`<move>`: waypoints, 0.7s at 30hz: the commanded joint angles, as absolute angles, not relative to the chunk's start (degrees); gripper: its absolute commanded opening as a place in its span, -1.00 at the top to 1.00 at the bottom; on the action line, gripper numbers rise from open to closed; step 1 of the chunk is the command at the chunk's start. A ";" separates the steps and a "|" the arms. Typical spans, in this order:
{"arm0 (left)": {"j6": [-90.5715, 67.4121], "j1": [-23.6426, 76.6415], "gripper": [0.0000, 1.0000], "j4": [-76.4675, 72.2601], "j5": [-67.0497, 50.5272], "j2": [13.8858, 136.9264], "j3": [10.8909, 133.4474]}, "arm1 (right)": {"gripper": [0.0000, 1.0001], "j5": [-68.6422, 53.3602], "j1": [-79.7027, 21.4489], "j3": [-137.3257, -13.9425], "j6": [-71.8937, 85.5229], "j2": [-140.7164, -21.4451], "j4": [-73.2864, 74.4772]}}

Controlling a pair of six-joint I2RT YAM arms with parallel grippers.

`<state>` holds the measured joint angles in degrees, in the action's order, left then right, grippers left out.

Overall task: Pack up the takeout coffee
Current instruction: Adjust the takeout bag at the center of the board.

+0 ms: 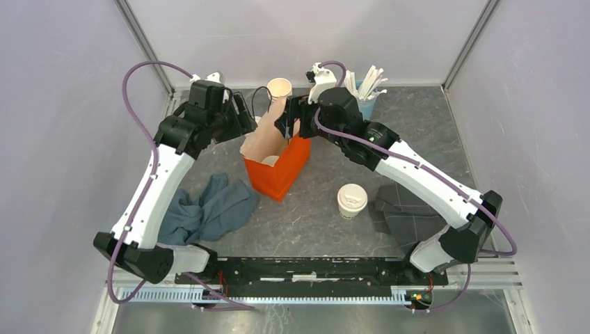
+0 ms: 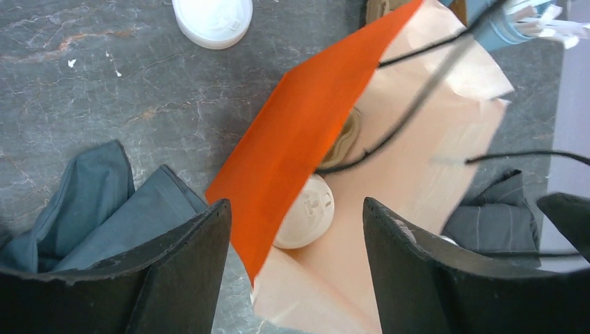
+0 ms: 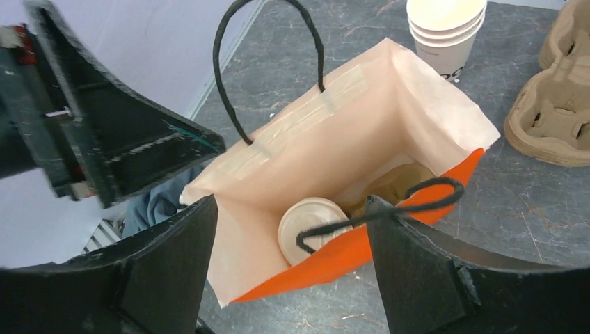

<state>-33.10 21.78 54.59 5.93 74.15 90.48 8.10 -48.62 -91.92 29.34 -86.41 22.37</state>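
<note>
An orange paper bag (image 1: pixel 278 170) stands open mid-table, its black cord handles up. One takeout coffee (image 3: pixel 309 223), a white-lidded cup, sits inside the bag beside a brown cardboard piece (image 3: pixel 393 182); it also shows in the left wrist view as a lidded cup (image 2: pixel 306 212). A second lidded cup (image 1: pixel 352 200) stands on the table right of the bag. My left gripper (image 1: pixel 245 115) (image 2: pixel 296 209) hangs open at the bag's left rim, holding nothing. My right gripper (image 1: pixel 287 118) (image 3: pixel 291 205) is open over the bag's mouth, one handle cord (image 3: pixel 379 209) lying across its right finger.
A stack of lidless cups (image 1: pixel 279 88) and brown cup carriers (image 3: pixel 556 118) stand behind the bag. A blue holder of straws (image 1: pixel 365 94) is at the back right. A blue cloth (image 1: pixel 209 209) lies front left, a dark grey cloth (image 1: pixel 403 212) front right. A round white lid (image 2: pixel 212 19) lies on the table.
</note>
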 commanded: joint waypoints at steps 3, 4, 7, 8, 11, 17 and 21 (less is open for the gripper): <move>-29.42 20.79 -0.36 50.20 3.51 80.16 91.87 | -0.51 12.77 -48.13 -96.30 28.41 -88.04 19.06; -29.13 20.80 -0.26 49.92 3.37 80.60 92.05 | -0.35 12.66 -47.84 -96.16 28.39 -88.20 18.53; -27.65 20.66 0.06 49.07 2.27 81.69 93.54 | 0.39 9.88 -46.62 -96.49 27.66 -87.67 15.91; -27.00 20.71 0.21 49.23 1.83 82.04 94.40 | 0.55 9.38 -46.52 -96.80 27.19 -87.23 15.31; -26.05 20.74 0.75 51.33 0.47 82.86 97.99 | 0.97 6.91 -46.24 -97.21 27.02 -85.00 14.81; -28.49 20.74 0.96 54.54 -2.29 79.75 102.44 | 1.00 3.34 -45.97 -96.51 29.21 -80.34 15.55; -32.58 20.70 0.96 54.36 -4.74 76.38 99.85 | 1.00 3.68 -45.79 -95.72 31.35 -77.95 16.95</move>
